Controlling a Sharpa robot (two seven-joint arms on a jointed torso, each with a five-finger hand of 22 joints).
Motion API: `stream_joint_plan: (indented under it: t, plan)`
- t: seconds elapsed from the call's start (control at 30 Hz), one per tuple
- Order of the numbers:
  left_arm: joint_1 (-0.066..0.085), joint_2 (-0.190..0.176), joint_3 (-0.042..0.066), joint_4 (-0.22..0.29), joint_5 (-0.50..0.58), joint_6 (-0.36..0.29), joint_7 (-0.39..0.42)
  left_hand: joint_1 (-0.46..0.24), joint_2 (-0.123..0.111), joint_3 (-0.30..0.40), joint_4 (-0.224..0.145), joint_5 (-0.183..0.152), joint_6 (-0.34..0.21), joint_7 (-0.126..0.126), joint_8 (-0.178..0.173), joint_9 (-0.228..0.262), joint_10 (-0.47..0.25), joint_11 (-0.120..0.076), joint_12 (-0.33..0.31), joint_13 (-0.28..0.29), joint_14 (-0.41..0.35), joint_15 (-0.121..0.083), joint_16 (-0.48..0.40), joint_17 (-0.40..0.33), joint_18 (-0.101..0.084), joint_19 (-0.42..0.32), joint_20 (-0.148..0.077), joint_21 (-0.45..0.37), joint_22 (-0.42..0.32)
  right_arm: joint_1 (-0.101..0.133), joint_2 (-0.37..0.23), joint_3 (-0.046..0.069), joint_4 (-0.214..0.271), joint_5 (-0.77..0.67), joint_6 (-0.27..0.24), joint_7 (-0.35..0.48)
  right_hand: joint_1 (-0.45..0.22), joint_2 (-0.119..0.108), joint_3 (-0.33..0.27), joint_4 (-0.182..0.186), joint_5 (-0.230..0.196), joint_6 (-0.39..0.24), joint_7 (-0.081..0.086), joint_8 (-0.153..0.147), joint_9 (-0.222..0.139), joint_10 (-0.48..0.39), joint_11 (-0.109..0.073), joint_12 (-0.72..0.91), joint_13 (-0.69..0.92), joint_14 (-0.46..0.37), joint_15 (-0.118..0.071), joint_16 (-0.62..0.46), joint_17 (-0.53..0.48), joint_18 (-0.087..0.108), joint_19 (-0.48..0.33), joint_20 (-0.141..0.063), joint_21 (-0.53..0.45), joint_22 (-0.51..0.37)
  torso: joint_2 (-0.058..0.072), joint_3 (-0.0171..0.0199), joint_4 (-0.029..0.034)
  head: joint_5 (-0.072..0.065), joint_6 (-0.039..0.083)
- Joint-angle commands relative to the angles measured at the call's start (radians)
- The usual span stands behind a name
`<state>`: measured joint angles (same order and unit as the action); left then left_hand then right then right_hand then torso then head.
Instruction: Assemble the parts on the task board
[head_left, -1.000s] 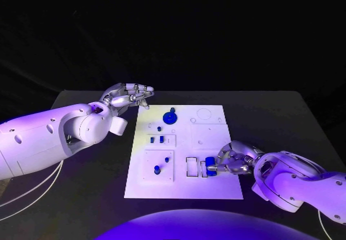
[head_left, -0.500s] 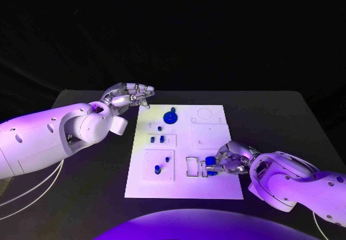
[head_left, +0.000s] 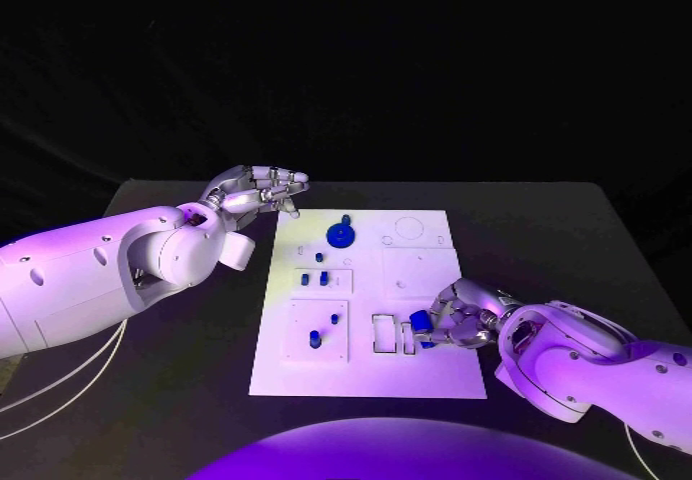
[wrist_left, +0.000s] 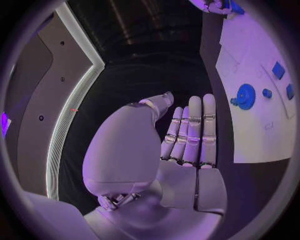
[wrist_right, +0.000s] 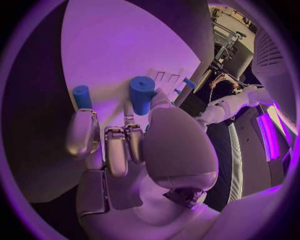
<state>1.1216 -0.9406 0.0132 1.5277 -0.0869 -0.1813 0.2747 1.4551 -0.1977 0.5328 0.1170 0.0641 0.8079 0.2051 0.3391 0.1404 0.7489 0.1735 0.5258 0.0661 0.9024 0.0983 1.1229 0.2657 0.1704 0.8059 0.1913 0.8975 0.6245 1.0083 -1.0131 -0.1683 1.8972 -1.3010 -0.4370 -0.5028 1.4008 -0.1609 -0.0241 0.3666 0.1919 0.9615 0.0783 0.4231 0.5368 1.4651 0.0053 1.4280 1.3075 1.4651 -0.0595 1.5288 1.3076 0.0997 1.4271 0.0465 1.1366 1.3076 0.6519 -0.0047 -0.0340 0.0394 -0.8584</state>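
White board (head_left: 433, 375) sits lengthwise in the middle of my black table (head_left: 577, 230), with bare tabletop on both long sides and past the far edge, so I've got room to swing in from either side. My right hand (head_left: 459, 318) is over the board's near right part, fingers closed around a blue peg (wrist_right: 142, 94); in the wrist cam I can see the peg sticking up out of the grip, with a second, thinner blue peg (wrist_right: 82, 96) standing just beside it. In the head cam the held one is just a blue patch by the fingers, right next to the rectangular slots (head_left: 384, 335), and I can't tell whether it touches the board. My left hand (head_left: 260, 192) hangs off the far left corner, clear of the board, holding nothing; the wrist cam shows the fingers straight and side by side with the thumb apart. Other stuff on the board: a blue disc (head_left: 339, 237) up at the far end with a small blue bit beside it, and a few small blue pieces (head_left: 315, 340) in the left-hand recesses. The right hand and forearm cover the board's near right edge, so that bit is hidden from me.
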Motion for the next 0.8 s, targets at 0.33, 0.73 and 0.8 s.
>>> stream_joint_plan:
  t: [0.33,0.73,0.8]
  plan:
    - [0.001,0.004,0.000,0.001,0.005,0.016,0.003,-0.008,-0.003,-0.003,-0.006,-0.002,-0.005,0.020,0.005,-0.001,-0.007,-0.003,0.005,0.000,0.002,-0.001,-0.004,-0.002,0.013,0.008,0.001,-0.005,-0.002,0.010,-0.034,-0.009,0.020,0.103,-0.031,-0.042,0.046,0.001,0.319,-0.092,0.002,0.039,-0.010,-0.021,-0.010,0.040,-0.013,0.012,0.167,0.078,-0.010,0.006,0.122,-0.021,0.009,-0.007,0.008,0.095,0.000,-0.0001,-0.0005,-0.003,0.004]
    - [0.001,0.007,0.000,-0.001,0.005,0.016,0.002,-0.008,-0.003,-0.003,-0.006,-0.002,-0.005,0.020,0.005,-0.001,-0.007,-0.003,0.005,0.000,0.002,-0.001,-0.004,-0.002,0.013,0.008,0.001,-0.005,-0.002,0.042,-0.043,-0.007,0.051,0.218,-0.072,-0.017,-0.022,-0.041,0.436,-0.123,-0.002,0.051,-0.012,-0.021,-0.004,0.046,-0.015,0.019,0.175,0.079,-0.012,0.007,0.125,-0.021,0.012,-0.008,0.008,0.102,0.000,-0.0005,-0.0001,-0.004,0.006]
    - [0.001,0.008,0.000,-0.001,0.005,0.016,0.002,-0.008,-0.003,-0.003,-0.006,-0.002,-0.005,0.020,0.005,-0.001,-0.007,-0.003,0.005,0.000,0.002,-0.001,-0.004,-0.002,0.013,0.008,0.001,-0.005,-0.002,0.045,-0.041,-0.007,0.059,0.233,-0.080,-0.010,-0.032,-0.044,0.442,-0.124,-0.003,0.052,-0.012,-0.020,-0.003,0.048,-0.015,0.020,0.176,0.079,-0.012,0.007,0.126,-0.022,0.013,-0.008,0.010,0.103,0.001,-0.0001,0.0004,-0.005,0.006]
